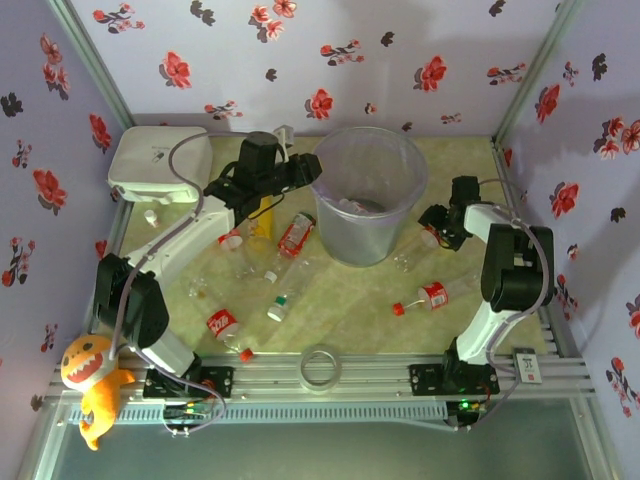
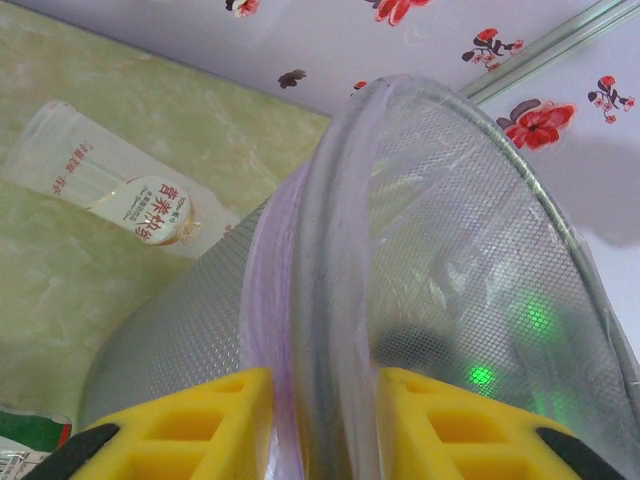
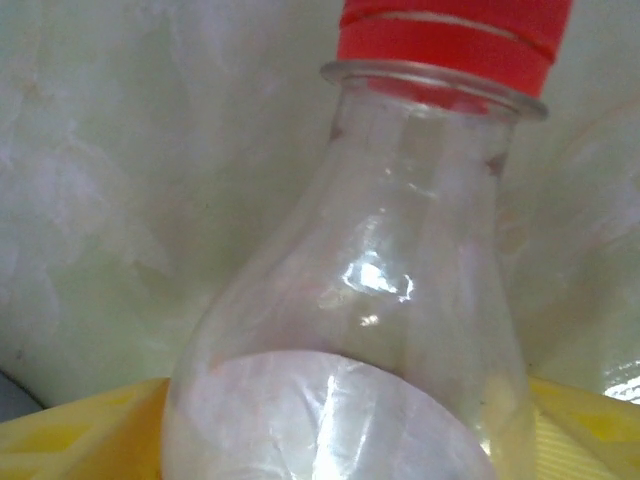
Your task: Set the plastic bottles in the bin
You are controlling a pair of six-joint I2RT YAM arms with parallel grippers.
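- Top view: your left gripper (image 1: 303, 172) is at the left rim of the bin (image 1: 412, 160). Your right gripper (image 1: 437, 226) sits low over the table, just right of the bin. The bin lies to that gripper's left, near, so the right arm makes this drop.
- Top view: one bottle (image 1: 355, 207) is already inside the bin. The rest are loose on the table: a red-label bottle (image 1: 295, 233) just left of the bin, a red-capped one (image 1: 432, 294) near the right arm, and another (image 1: 225, 328) by the left arm's base.
- Left wrist: the yellow fingers (image 2: 190, 425) straddle the bin wall (image 2: 450, 250), one outside and one inside, clamped on the rim. You're bracing the bin. A clear bottle (image 2: 110, 185) lies on its side on the table beyond.
- Right wrist: the red-cap bottle (image 3: 370, 330) sits between the yellow fingers (image 3: 70, 435). Its neck and cap point away from the wrist, so the long axis runs along the fingers, not across. I can't tell whether the pads are pressing or only bracketing it.
- My read: confirm the squeeze, lift above the rim, then carry left. The tapered, slick shoulder could let the bottle squirt forward.
- Surface: smooth pale-green marbled top. Floral walls are close on three sides, tightest beside your right arm.
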